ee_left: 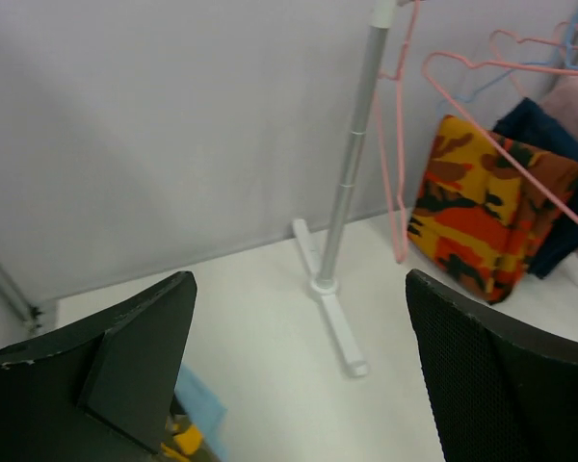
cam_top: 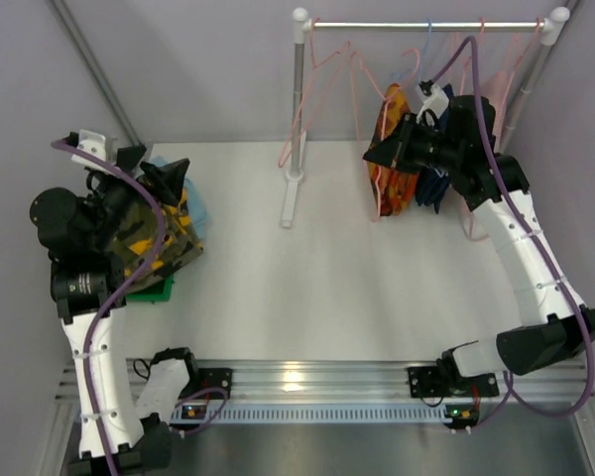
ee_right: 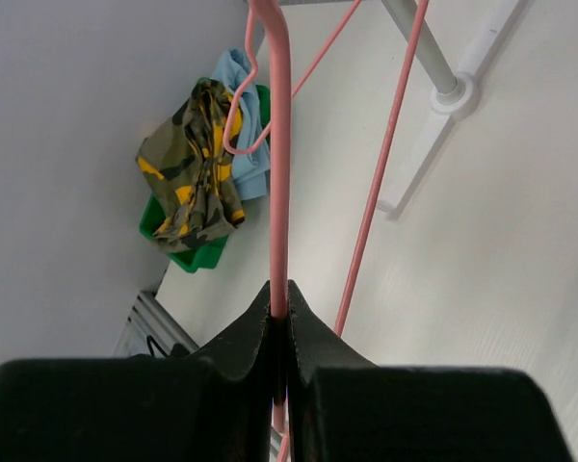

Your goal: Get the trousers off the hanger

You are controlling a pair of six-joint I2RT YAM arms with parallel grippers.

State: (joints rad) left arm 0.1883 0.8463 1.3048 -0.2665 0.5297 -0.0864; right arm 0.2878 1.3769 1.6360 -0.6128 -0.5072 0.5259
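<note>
The yellow black-blotched trousers (cam_top: 169, 243) lie crumpled on a green bin (cam_top: 159, 288) at the left, with the light blue trousers (cam_top: 193, 203) under them. Both also show in the right wrist view, yellow (ee_right: 188, 173) and blue (ee_right: 241, 115). My left gripper (cam_top: 151, 171) is open and empty high above them; a blue corner (ee_left: 197, 404) shows below its jaws (ee_left: 299, 366). My right gripper (cam_top: 382, 151) is shut on a pink hanger wire (ee_right: 280, 144) at the rack, beside the orange-red pair.
A white clothes rack stands at the back, its post (cam_top: 296, 99) and foot (ee_left: 342, 332) mid-table, its rail (cam_top: 426, 25) holding several pink and blue hangers. The orange-red patterned pair (cam_top: 397, 169) and navy pair (cam_top: 434, 188) hang there. Grey walls enclose the table.
</note>
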